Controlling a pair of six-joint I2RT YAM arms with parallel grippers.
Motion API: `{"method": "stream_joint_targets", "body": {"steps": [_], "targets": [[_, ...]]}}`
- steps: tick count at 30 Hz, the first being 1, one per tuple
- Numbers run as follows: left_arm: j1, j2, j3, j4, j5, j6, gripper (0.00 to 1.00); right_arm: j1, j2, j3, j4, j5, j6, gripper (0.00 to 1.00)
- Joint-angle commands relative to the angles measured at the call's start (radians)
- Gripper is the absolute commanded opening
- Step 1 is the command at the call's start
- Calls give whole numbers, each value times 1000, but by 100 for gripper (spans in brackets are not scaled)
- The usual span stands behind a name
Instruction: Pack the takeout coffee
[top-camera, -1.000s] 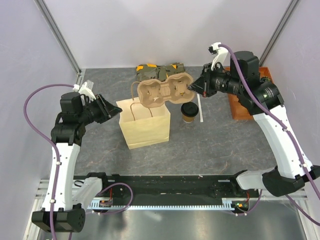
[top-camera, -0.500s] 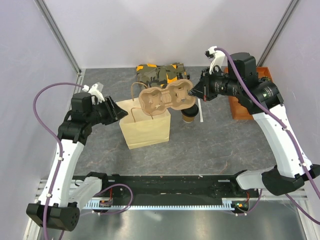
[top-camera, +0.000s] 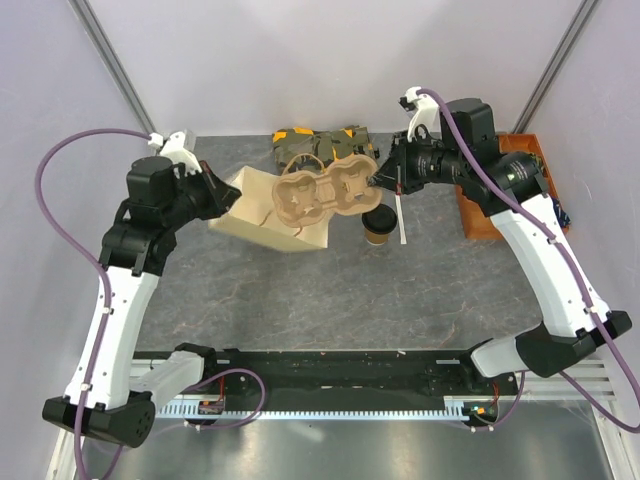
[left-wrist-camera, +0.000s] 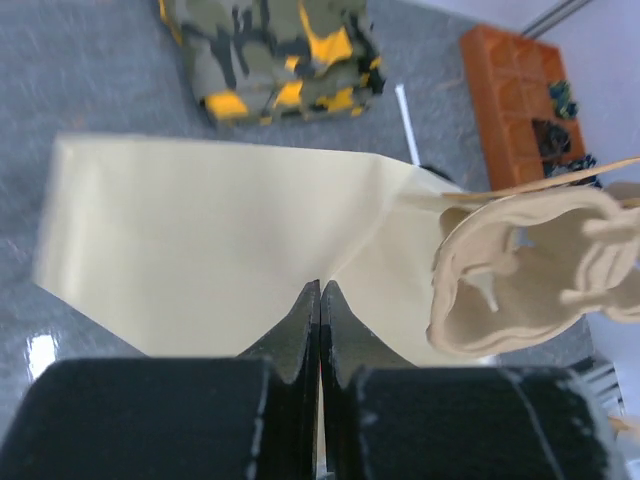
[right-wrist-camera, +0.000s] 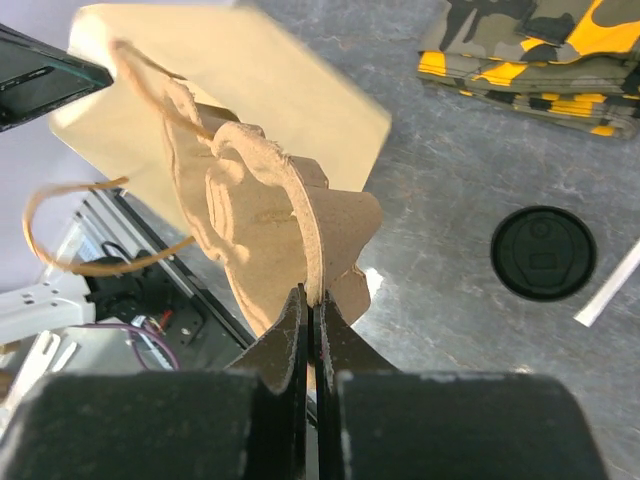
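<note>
You had the left claw (left-wrist-camera: 320, 290) clenched on the edge of the bag (left-wrist-camera: 200, 240), tipping it, likely to present its mouth to the tray (top-camera: 320, 192), which the right claw (right-wrist-camera: 308, 295) grasped by the rim. The coffee (top-camera: 377, 224) stood lidded on the table (top-camera: 450, 270) near the bag. The top and right wrist views showed that rim pinch.

Top cam is fixed high on the near side and looks down and forward. I get the whole counter (top-camera: 440, 290) from it, at long range. Left wrist cam sits just behind the left claw (left-wrist-camera: 320, 290), looks along the fingers, and is close on the paper bag (left-wrist-camera: 200, 240). Right wrist cam sits the same way behind the right claw (right-wrist-camera: 308, 295), tight on the pulp tray (right-wrist-camera: 260, 220). All three share the bag, the tray and the camo bundle (top-camera: 315, 140).
</note>
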Motion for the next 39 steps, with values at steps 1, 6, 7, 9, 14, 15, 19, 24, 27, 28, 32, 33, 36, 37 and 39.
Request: {"method": "stream_joint_targets", "body": {"steps": [1,6,7,9,14,15,19,24,27,28,32,33,36,37,39], "targets": [[-43,-6,51,18,-22,70,2,4,-6,-2,76,-18,81,0],[-86,-56,-12,45,-157,-21,2,6,-21,-49,131,15,155,0],[-86,-70,-30,61,-160,-54,2,6,-33,-75,183,30,198,0],[-87,-107,-87,111,-96,-114,2,13,-75,-173,246,42,229,0],[-107,-119,-135,141,-103,-124,2,47,-56,-198,208,45,201,0],[-107,-119,-141,141,-105,-123,2,61,-61,-207,200,51,190,0],[-117,-131,-173,148,-62,-152,2,101,-82,-212,188,117,172,0],[-175,-136,-202,197,-88,-189,2,115,-67,-201,156,160,167,0],[-201,-130,-188,205,-100,-195,2,118,-56,-210,148,165,160,0],[-216,-130,-182,207,-106,-169,2,122,-49,-212,142,163,154,0],[-250,-124,-149,205,-145,-92,2,138,-29,-195,97,179,101,0],[-259,-130,-152,204,-145,-92,2,141,-27,-177,87,186,89,0],[-291,-122,-181,193,-125,-164,2,150,-7,-125,62,226,80,0],[-291,-113,-190,188,-116,-180,2,153,9,-117,66,248,119,0],[-292,-79,-188,190,-99,-209,2,176,28,-99,68,312,193,0]]}}
